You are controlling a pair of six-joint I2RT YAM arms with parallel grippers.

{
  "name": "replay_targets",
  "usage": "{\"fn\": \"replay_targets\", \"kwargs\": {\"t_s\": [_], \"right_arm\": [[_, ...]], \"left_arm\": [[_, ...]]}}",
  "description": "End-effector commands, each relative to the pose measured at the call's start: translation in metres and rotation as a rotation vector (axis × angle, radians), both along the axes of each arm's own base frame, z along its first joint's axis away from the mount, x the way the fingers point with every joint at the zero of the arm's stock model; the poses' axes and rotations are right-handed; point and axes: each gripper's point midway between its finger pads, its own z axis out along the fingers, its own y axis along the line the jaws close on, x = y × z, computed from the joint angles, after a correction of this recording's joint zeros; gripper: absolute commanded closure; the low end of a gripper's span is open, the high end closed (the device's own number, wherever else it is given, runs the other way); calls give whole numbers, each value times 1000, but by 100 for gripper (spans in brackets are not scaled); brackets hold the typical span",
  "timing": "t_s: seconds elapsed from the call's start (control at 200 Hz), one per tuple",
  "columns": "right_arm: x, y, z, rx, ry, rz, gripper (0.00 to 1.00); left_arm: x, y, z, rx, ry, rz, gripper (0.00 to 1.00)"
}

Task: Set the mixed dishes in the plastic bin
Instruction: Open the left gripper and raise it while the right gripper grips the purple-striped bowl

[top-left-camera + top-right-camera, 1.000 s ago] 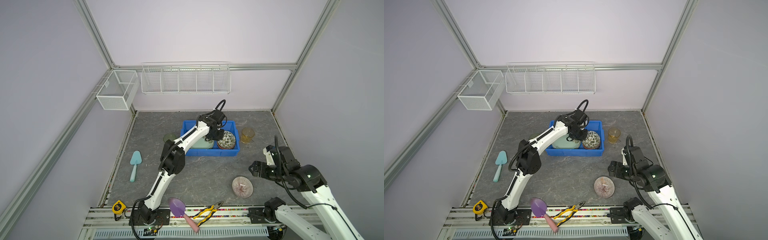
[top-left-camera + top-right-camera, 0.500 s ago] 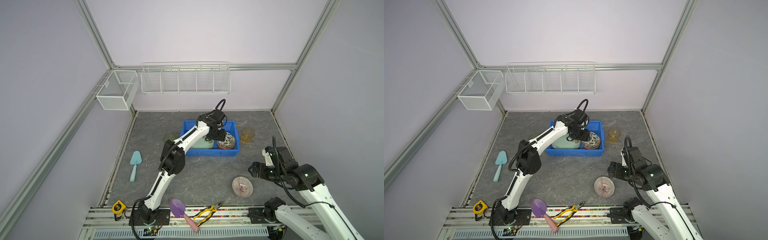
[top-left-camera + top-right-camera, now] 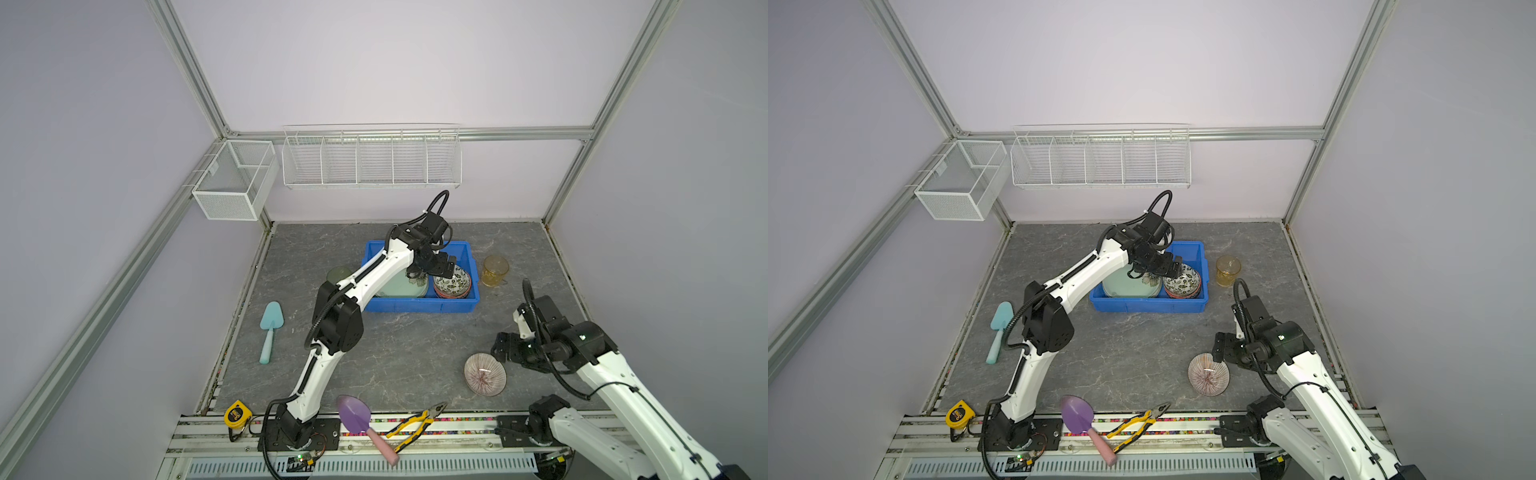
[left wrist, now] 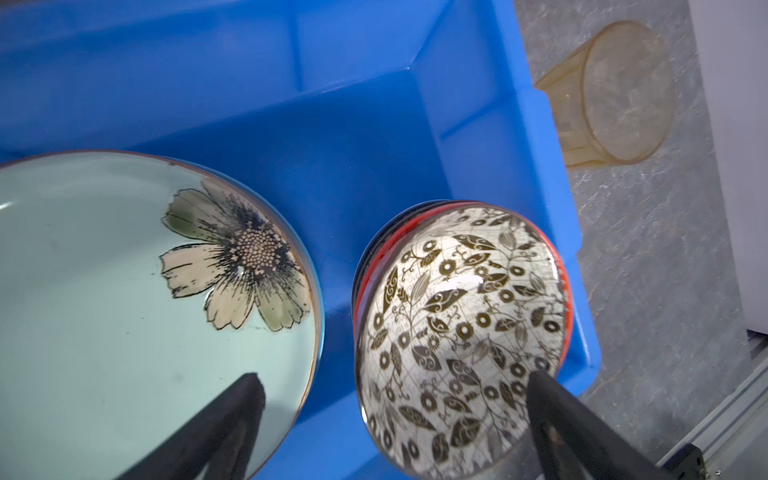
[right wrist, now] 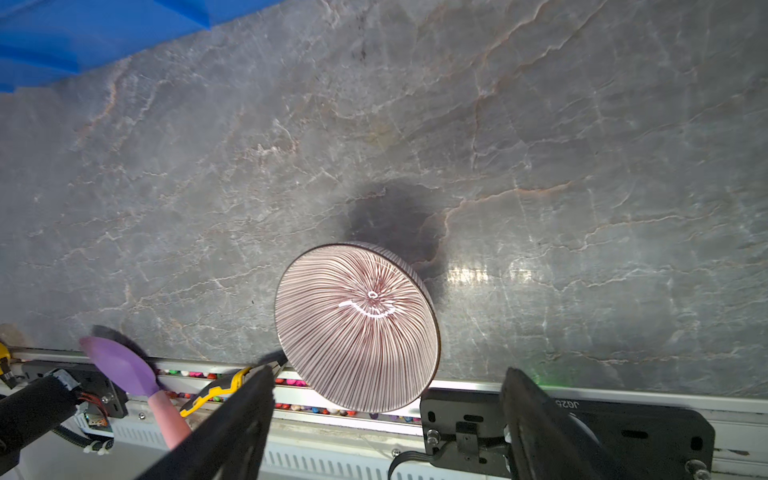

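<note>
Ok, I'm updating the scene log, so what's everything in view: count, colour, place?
plastic bin: one, bright blue, back of table
plate: one, pale green with flower, in the bin
leaf bowl: one, cream and black, atop other bowls in bin
amber tumbler: one, right of bin
green tumbler: one, left of bin
striped bowl: one, pink, near right
teal trowel: one, left on table
purple trowel: one, pink handle, front rail
pliers: one, yellow-handled, front rail
tape measure: one, yellow, front left
wire baskets: two, white, back frame
left claw: open, black, over the bin
right claw: open, black, near striped bowl
</note>
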Motion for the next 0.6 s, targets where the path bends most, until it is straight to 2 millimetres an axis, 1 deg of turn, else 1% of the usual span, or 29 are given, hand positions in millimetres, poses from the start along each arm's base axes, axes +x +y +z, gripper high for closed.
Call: {"fn": "replay_targets", "kwargs": {"t_s": [0.0,0.195,0.315,0.425,0.595], "right_arm": [[-2,2,-9,16,20,-15,12],[-7,5,-29,28,67,-14,10],[-9,5,-39,19,101,-13,4],[-8,8,-44,35,102,-19,0],[-6,12,-53,59,97,-37,15]], "left_arm": [[-6,14,28,-3,-50,5,2],[-18,27,40,-18,-66,13,2],[-28,35,45,-31,-66,8,2],[-37,45,42,-14,-59,2,2],[-42,62,36,28,-50,29,2]]}}
